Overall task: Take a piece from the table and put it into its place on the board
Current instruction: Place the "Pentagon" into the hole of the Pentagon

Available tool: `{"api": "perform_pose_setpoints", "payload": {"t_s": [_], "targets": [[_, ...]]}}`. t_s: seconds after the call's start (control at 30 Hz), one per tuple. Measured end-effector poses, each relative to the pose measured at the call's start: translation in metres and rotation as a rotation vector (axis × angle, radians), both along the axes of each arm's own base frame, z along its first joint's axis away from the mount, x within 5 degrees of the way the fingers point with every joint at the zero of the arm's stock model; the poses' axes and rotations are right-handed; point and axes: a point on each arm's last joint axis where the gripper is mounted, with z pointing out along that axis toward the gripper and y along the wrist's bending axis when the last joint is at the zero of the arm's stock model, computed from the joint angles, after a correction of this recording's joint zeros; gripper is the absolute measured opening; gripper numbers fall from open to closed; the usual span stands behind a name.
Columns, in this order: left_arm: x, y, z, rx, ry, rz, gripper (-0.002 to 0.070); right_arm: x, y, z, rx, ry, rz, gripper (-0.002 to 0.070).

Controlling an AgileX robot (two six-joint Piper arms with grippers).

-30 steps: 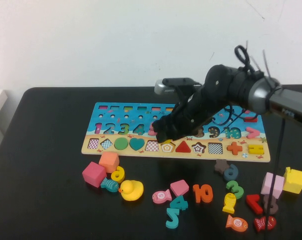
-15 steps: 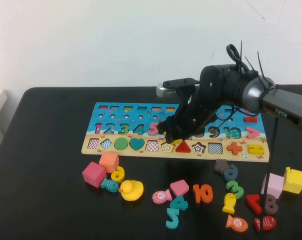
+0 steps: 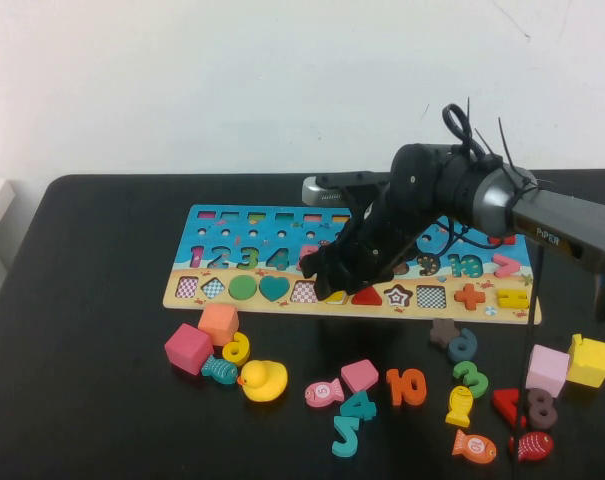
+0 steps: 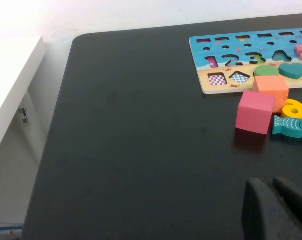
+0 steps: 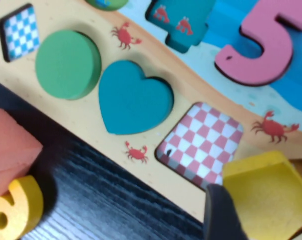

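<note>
My right gripper [image 3: 330,288] is shut on the yellow pentagon piece [image 5: 263,185]. It holds the piece low over the shape row of the board [image 3: 452,312], at the pentagon slot between the red-checked square slot [image 5: 200,140] and the red triangle [image 3: 367,295]. Only a sliver of the piece [image 3: 338,297] shows in the high view. One dark finger [image 5: 219,215] presses its edge. The piece looks tilted over the slot. My left gripper [image 4: 273,210] is shut and empty, high over the black table [image 4: 141,150] left of the board [image 4: 205,89], outside the high view.
Loose pieces lie in front of the board: a pink cube [image 3: 189,348], an orange cube [image 3: 219,324], a yellow duck [image 3: 263,381], an orange 10 [image 3: 407,386], a yellow cube [image 3: 589,361], and several numbers and fish. A white shelf [image 4: 11,85] stands beyond the table's left edge.
My right gripper has lowered slightly over the shape row with the yellow piece. It now covers the pentagon slot that showed bare before.
</note>
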Motion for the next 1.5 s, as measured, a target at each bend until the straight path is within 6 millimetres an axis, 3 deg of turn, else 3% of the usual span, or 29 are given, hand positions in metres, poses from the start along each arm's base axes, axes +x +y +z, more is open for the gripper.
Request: {"api": "perform_pose_setpoints", "payload": {"t_s": [0.9,1.23,1.5], "targets": [[0.0,0.0,0.0,0.0,0.0,0.0,-0.0002,0.0,-0.002,0.0,-0.024,0.02,-0.052,0.0371],[0.0,0.0,0.0,0.0,0.0,0.0,-0.0002,0.004,-0.002,0.02,-0.053,0.017,-0.036,0.0371],[0.0,0.0,0.0,0.0,0.0,0.0,-0.0002,0.001,-0.004,0.015,-0.088,0.07,-0.047,0.0371]]}}
